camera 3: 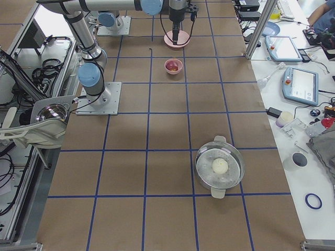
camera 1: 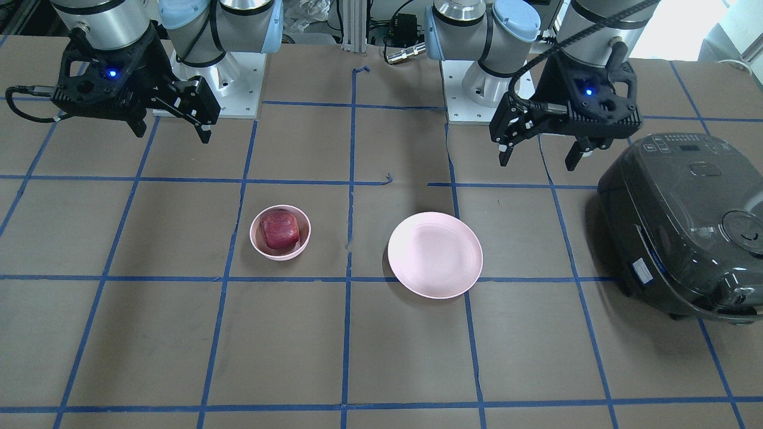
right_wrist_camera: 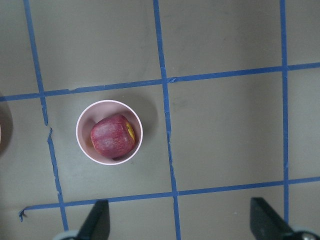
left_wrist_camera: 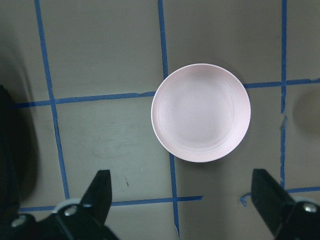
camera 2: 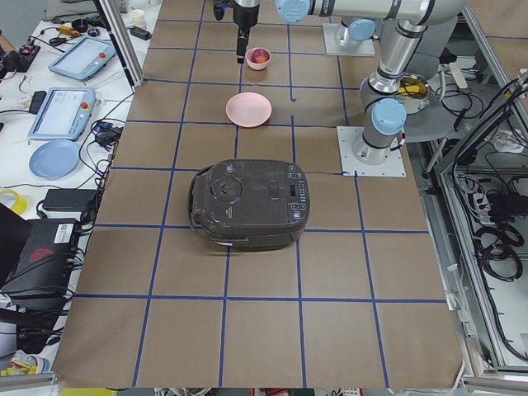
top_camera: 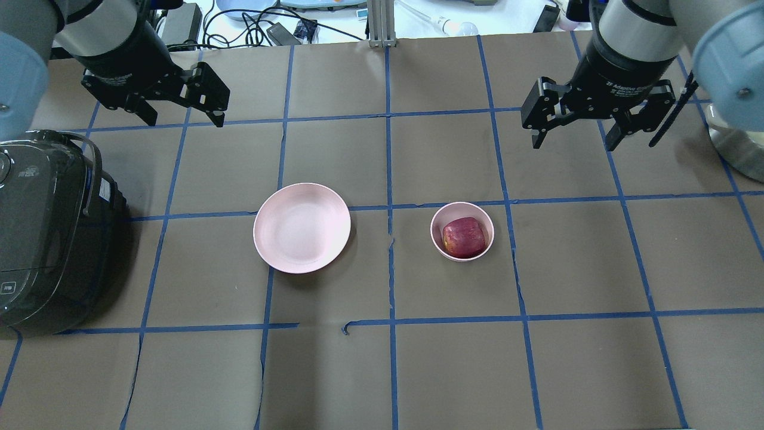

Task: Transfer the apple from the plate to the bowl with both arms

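Jaws on both grippers stand wide apart, gripping nothing. High above the table [top_camera: 597, 370], the left gripper [top_camera: 184, 118] looks down on the plate [top_camera: 301, 228], and the right gripper [top_camera: 572, 142] looks down on the bowl [top_camera: 434, 242], each well apart from its dish. Inside the bowl sits the apple [top_camera: 464, 237], filling most of it, a yellow patch showing. The plate lies near the bowl, its pink surface bare, one line of blue tape [top_camera: 388, 155] between them. Brown paper surrounds both dishes on every side. White lettering on the right wrist includes the word "Adaptive". A black rice cooker [top_camera: 42, 239] sits at the table's left end, well apart from the plate, its labels too small to read. A lidded metal pot [camera 3: 220, 167] stands toward the right end, well apart from the bowl.
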Motion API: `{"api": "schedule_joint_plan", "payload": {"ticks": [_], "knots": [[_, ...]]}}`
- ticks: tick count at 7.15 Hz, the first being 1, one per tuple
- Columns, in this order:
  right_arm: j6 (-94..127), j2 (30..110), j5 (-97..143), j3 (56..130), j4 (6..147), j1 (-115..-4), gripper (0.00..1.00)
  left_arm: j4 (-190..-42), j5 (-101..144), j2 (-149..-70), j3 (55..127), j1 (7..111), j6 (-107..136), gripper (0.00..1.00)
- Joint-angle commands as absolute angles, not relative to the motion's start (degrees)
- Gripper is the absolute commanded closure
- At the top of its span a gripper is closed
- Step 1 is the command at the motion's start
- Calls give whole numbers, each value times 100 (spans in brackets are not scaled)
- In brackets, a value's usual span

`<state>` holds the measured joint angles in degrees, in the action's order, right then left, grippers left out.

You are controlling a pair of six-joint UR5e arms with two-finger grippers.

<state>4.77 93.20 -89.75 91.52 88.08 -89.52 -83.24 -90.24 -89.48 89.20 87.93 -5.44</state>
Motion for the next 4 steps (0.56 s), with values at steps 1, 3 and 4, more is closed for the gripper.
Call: {"api": "schedule_joint_plan", "payload": {"ticks": [1,3,4], "knots": [[448,9325,-8965,9149,8780,-8947,0,-8174,-9000,-8983,8973,8806,-606,0],[448,9325,-8947,9149,8789,-8947,0,-8200,-9009,-8939,8974,8807,-659,0],[448,9325,-8947,9158,8789,-8947,0,-8218,-9009,-8947,8956,8815,-659,0]]}}
